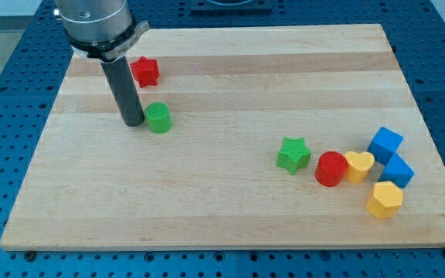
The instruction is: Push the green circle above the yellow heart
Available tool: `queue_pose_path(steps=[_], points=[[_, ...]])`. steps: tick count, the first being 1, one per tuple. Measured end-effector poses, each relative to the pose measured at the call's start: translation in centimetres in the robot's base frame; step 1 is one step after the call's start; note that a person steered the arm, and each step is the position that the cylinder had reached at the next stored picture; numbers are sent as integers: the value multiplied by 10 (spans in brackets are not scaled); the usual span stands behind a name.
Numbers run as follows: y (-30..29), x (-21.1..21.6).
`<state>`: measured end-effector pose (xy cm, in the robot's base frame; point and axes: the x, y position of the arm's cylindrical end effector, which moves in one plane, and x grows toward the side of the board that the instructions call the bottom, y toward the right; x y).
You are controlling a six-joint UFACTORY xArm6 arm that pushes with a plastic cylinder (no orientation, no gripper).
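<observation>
The green circle sits in the board's upper left part. My tip rests just to its left, touching or nearly touching it. The yellow heart lies at the view's right, far from the circle, squeezed between a red cylinder on its left and blue blocks on its right.
A red star-like block lies above my tip. A green star sits left of the red cylinder. Two blue blocks and a yellow hexagon cluster at the right. The wooden board has edges all round.
</observation>
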<state>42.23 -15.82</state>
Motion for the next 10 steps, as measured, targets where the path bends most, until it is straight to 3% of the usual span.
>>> queue_pose_path(steps=[3,4,10], points=[[42,7],[71,29],[226,48]])
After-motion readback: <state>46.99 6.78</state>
